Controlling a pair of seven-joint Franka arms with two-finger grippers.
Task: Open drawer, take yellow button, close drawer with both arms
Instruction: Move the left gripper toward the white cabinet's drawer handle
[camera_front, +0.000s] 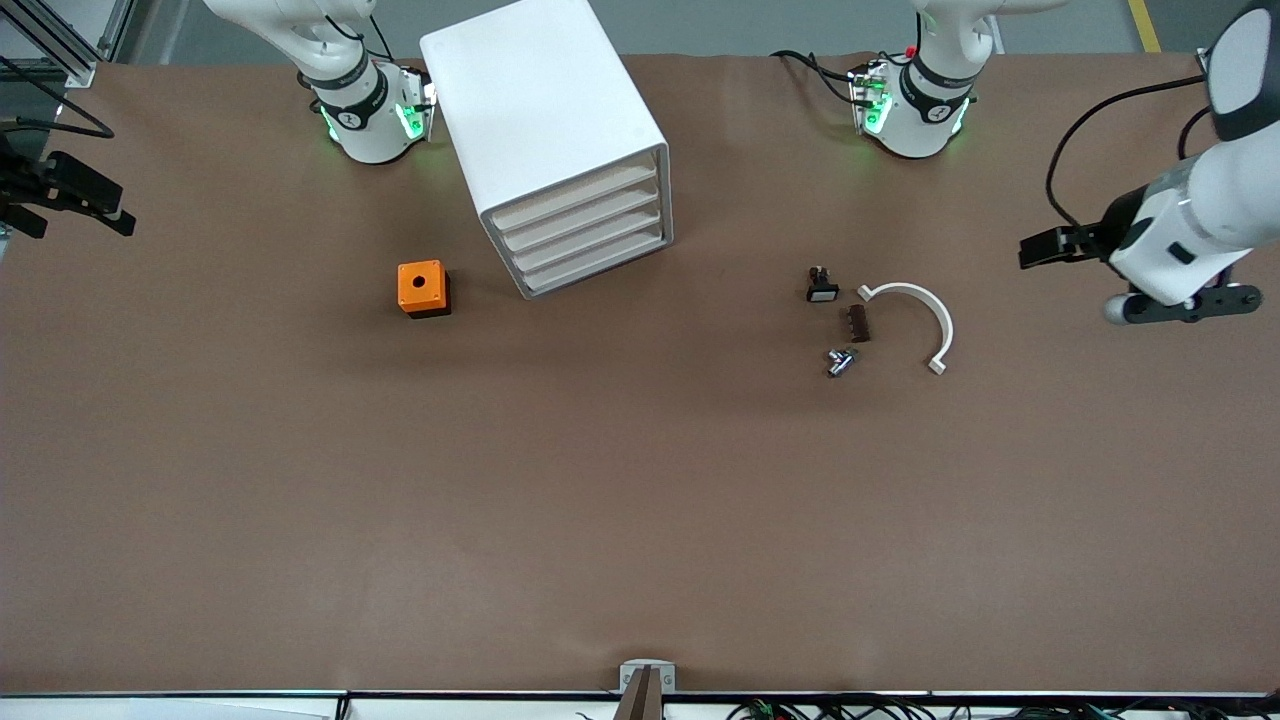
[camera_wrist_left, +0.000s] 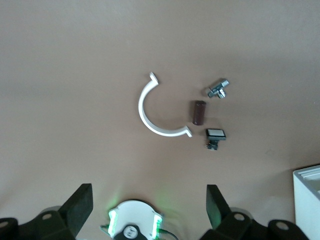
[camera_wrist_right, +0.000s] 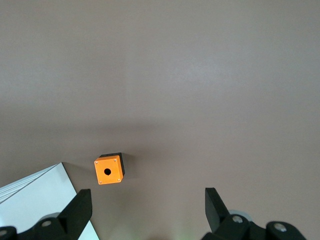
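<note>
The top drawer of the white cabinet is shut; the button is in sight, on the table. Left gripper and right gripper both hang high with jaws wide apart, well clear of it. The drawer looks light, rigid and smooth-fronted; grip its front lip.

Two arms: glossy white jointed shells with black joint bands. Left base and right base: round, white, green-lit, with black cables. Left gripper and right gripper: black, two flat fingers each. Left wrist carries a looping black cable.
</note>
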